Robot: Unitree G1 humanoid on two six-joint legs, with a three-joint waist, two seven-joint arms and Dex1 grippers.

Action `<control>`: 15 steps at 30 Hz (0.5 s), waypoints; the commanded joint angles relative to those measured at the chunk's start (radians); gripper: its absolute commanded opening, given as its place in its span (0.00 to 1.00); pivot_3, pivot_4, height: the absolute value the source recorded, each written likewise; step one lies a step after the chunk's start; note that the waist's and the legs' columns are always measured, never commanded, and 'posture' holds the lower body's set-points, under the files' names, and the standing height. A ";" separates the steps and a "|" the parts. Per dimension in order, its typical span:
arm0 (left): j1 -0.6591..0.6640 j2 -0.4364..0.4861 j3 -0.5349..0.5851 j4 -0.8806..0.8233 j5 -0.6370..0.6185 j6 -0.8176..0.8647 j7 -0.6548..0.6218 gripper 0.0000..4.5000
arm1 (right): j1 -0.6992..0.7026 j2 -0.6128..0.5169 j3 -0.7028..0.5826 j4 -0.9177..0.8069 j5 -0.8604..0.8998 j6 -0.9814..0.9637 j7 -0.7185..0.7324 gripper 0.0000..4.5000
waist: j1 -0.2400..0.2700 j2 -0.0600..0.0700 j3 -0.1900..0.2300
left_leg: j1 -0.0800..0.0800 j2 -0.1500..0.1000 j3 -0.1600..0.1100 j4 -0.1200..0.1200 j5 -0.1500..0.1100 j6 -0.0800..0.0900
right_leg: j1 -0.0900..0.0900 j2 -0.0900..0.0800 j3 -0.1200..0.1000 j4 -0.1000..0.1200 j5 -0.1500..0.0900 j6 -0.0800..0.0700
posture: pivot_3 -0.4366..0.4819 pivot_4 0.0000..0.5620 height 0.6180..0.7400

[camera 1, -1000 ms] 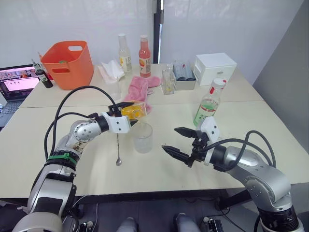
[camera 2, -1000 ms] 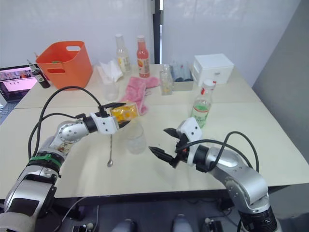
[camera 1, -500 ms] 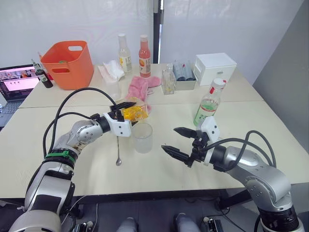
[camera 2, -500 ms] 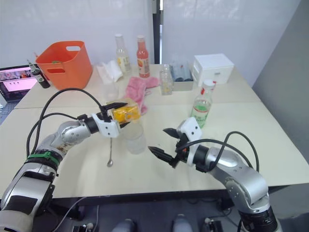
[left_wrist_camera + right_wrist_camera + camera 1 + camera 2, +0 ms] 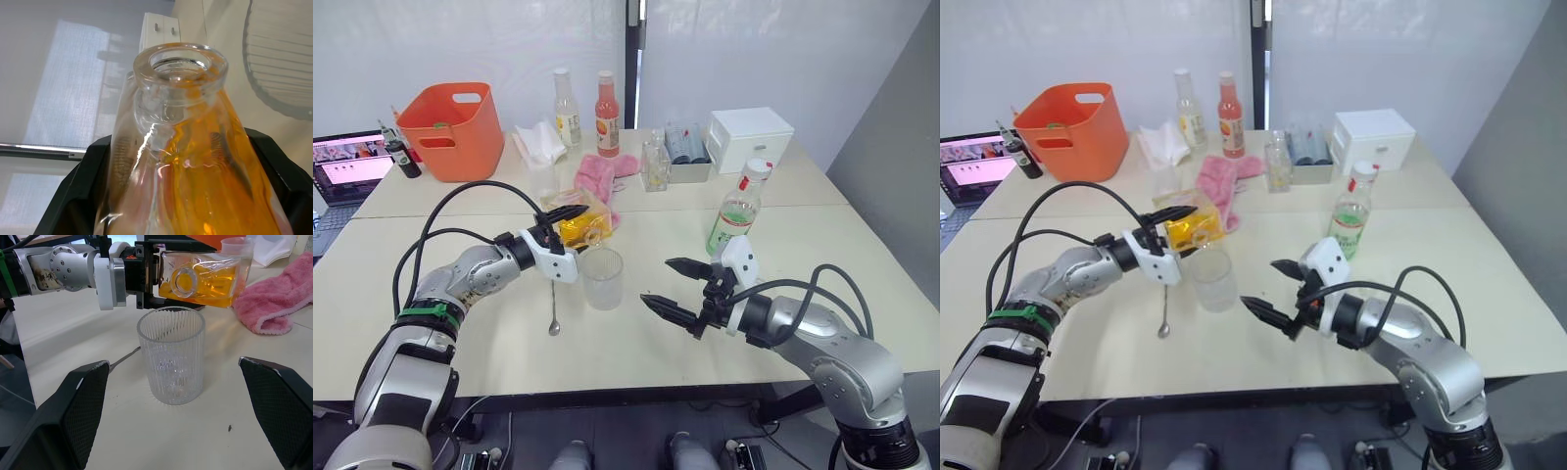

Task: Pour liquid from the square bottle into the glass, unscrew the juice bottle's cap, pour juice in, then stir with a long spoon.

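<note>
The left gripper (image 5: 570, 230) clamps the square bottle (image 5: 579, 226) of orange liquid between its two black fingers, one on each flat side. The bottle lies nearly on its side, its long axis close to level, with the open mouth (image 5: 184, 281) pointing toward the robot's right and sitting just above and behind the rim of the glass (image 5: 603, 278). The orange liquid pools along the lower side of the bottle. In the right wrist view clear, ice-like pieces show low inside the glass, which stands upright on the cream table (image 5: 636, 348) between the two grippers.

The long spoon (image 5: 552, 304) lies flat on the table just left of the glass, its stem running roughly toward and away from the robot, bowl at the near end.

The right gripper (image 5: 677, 288) hovers low over the table to the right of the glass, its fingers spread wide and holding nothing, tips aimed at the glass.

The juice bottle (image 5: 738, 210) stands upright behind the right gripper, with the cap (image 5: 758, 168) on its top.

At the back of the table are an orange bucket (image 5: 452, 129), a pink cloth (image 5: 596, 178), a pale yellow bottle (image 5: 566, 109), an orange-red bottle (image 5: 606, 115) and a white box (image 5: 750, 138).
</note>
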 commanded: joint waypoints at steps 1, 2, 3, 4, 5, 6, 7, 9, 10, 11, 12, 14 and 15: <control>-0.061 0.023 0.024 -0.056 0.004 -0.019 0.092 0.63 | -0.005 -0.007 -0.011 -0.043 0.026 0.011 0.000 1.00 | 0.000 0.000 0.000 | 0.000 0.000 0.000 0.000 0.000 0.000 | 0.000 0.000 0.000 0.000 0.000 0.000 | 0.48 0.27 0.99; -0.062 0.025 0.021 -0.059 0.015 -0.019 0.103 0.63 | -0.005 -0.007 -0.012 -0.043 0.027 0.012 0.000 1.00 | 0.000 0.000 0.000 | 0.000 0.000 0.000 0.000 0.000 0.000 | 0.000 0.000 0.000 0.000 0.000 0.000 | 0.48 0.27 0.99; -0.062 0.027 0.018 -0.061 0.023 -0.017 0.115 0.63 | -0.006 -0.006 -0.012 -0.044 0.027 0.013 0.000 1.00 | 0.000 0.000 0.000 | 0.000 0.000 0.000 0.000 0.000 0.000 | 0.000 0.000 0.000 0.000 0.000 0.000 | 0.48 0.27 0.99; -0.062 0.029 0.017 -0.062 0.029 -0.018 0.128 0.63 | -0.006 -0.005 -0.013 -0.044 0.028 0.015 0.000 1.00 | 0.000 0.000 0.000 | 0.000 0.000 0.000 0.000 0.000 0.000 | 0.000 0.000 0.000 0.000 0.000 0.000 | 0.48 0.27 0.99; -0.062 0.030 0.016 -0.066 0.037 -0.015 0.142 0.63 | -0.005 -0.004 -0.015 -0.046 0.028 0.017 0.000 1.00 | 0.000 0.000 0.000 | 0.000 0.000 0.000 0.000 0.000 0.000 | 0.000 0.000 0.000 0.000 0.000 0.000 | 0.48 0.27 0.99; -0.062 0.032 0.015 -0.070 0.047 -0.013 0.159 0.63 | -0.005 -0.003 -0.017 -0.047 0.030 0.019 0.000 1.00 | 0.000 0.000 0.000 | 0.000 0.000 0.000 0.000 0.000 0.000 | 0.000 0.000 0.000 0.000 0.000 0.000 | 0.48 0.27 0.99; -0.064 0.033 0.014 -0.071 0.054 -0.012 0.169 0.63 | -0.004 -0.003 -0.018 -0.048 0.030 0.021 0.000 1.00 | 0.000 0.000 0.000 | 0.000 0.000 0.000 0.000 0.000 0.000 | 0.000 0.000 0.000 0.000 0.000 0.000 | 0.48 0.27 0.99; -0.066 0.037 0.010 -0.076 0.073 -0.011 0.193 0.63 | -0.004 -0.003 -0.019 -0.049 0.032 0.022 0.001 1.00 | 0.000 0.000 0.000 | 0.000 0.000 0.000 0.000 0.000 0.000 | 0.000 0.000 0.000 0.000 0.000 0.000 | 0.48 0.27 0.99; -0.067 0.038 0.008 -0.076 0.079 -0.010 0.202 0.63 | -0.004 -0.002 -0.020 -0.049 0.032 0.022 0.001 1.00 | 0.000 0.000 0.000 | 0.000 0.000 0.000 0.000 0.000 0.000 | 0.000 0.000 0.000 0.000 0.000 0.000 | 0.48 0.27 0.99; -0.068 0.040 0.006 -0.080 0.089 -0.009 0.215 0.63 | -0.004 -0.002 -0.020 -0.048 0.033 0.023 0.002 1.00 | 0.000 0.000 0.000 | 0.000 0.000 0.000 0.000 0.000 0.000 | 0.000 0.000 0.000 0.000 0.000 0.000 | 0.48 0.27 0.99; -0.069 0.041 0.004 -0.082 0.096 -0.008 0.225 0.63 | -0.005 -0.001 -0.020 -0.048 0.034 0.023 0.002 1.00 | 0.000 0.000 0.000 | 0.000 0.000 0.000 0.000 0.000 0.000 | 0.000 0.000 0.000 0.000 0.000 0.000 | 0.48 0.27 0.99; -0.072 0.045 -0.001 -0.087 0.111 -0.006 0.248 0.63 | -0.007 0.000 -0.020 -0.048 0.034 0.024 0.002 1.00 | 0.000 0.000 0.000 | 0.000 0.000 0.000 0.000 0.000 0.000 | 0.000 0.000 0.000 0.000 0.000 0.000 | 0.48 0.27 0.99; -0.074 0.047 -0.004 -0.089 0.117 -0.005 0.258 0.63 | -0.007 0.000 -0.020 -0.048 0.034 0.023 0.002 1.00 | 0.001 0.000 0.000 | 0.000 0.000 0.000 0.000 0.000 0.000 | 0.000 0.000 0.000 0.000 0.000 0.000 | 0.48 0.27 0.99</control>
